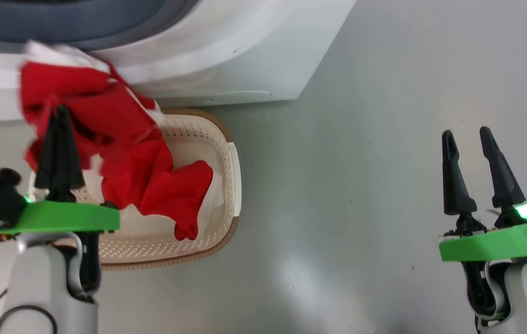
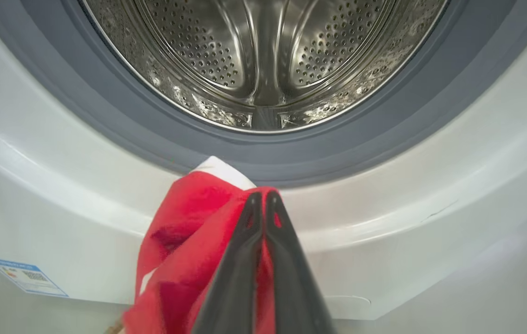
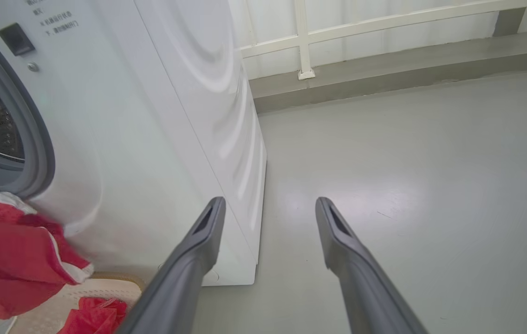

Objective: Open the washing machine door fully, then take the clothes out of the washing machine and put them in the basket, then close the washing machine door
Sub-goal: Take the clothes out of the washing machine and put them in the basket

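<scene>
My left gripper (image 1: 61, 111) is shut on the red clothes (image 1: 105, 120), holding them in the air over the cream basket (image 1: 233, 185) in front of the washing machine (image 1: 226, 60). More red fabric (image 1: 170, 190) hangs down into the basket. In the left wrist view the gripper (image 2: 263, 197) pinches the red clothes (image 2: 184, 232) below the grey gasket (image 2: 105, 125) and the steel drum (image 2: 263, 60). My right gripper (image 1: 467, 137) stands open over bare floor at the right, nothing between its fingers (image 3: 210, 222). The washing machine door is out of view.
The basket sits on the grey floor (image 1: 361, 185) right against the machine's front. In the right wrist view a low wall ledge (image 3: 384, 65) with a white rail runs behind the machine (image 3: 161, 116). A blue label (image 2: 26, 276) marks the machine's lower corner.
</scene>
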Tool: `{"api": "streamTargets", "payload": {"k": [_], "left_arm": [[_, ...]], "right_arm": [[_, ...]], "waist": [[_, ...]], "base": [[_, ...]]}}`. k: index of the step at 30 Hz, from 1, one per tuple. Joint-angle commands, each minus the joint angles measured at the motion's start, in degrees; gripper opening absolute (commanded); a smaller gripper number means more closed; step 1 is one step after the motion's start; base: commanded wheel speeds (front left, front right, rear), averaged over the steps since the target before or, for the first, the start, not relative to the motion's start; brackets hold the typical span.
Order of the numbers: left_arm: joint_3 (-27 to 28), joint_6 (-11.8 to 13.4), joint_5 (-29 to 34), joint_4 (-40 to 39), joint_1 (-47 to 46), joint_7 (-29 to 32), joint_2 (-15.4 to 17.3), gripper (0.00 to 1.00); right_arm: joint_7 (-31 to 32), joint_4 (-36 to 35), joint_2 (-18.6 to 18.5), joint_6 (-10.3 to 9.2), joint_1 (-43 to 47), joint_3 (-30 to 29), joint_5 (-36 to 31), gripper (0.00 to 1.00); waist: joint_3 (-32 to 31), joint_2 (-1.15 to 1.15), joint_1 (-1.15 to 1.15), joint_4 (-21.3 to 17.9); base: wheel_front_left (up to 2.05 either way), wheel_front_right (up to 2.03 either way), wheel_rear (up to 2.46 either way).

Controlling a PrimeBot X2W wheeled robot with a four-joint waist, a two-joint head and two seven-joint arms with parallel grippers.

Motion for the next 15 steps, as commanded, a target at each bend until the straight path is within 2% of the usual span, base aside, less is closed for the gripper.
{"api": "streamTargets", "payload": {"k": [1,15], "left_arm": [[1.1,0.3,0.3,0.4,1.0,-0.2,1.6,0.00],[1.1,-0.6,3.8,20.1,-5.1,-0.2,1.6,0.00]], "right_arm": [[-0.4,-1.5,-0.1,0.37,-0.7,1.2,0.1,1.00],[-0.4,-2.5,-0.1,0.37,-3.2,1.7,0.7,1.00]], "waist": [[1.2,0.00,0.00,-0.4],[8.0,0.00,0.00,-2.3]], "base": [[0.00,0.00,0.00],[0.00,0.00,0.00]]}}
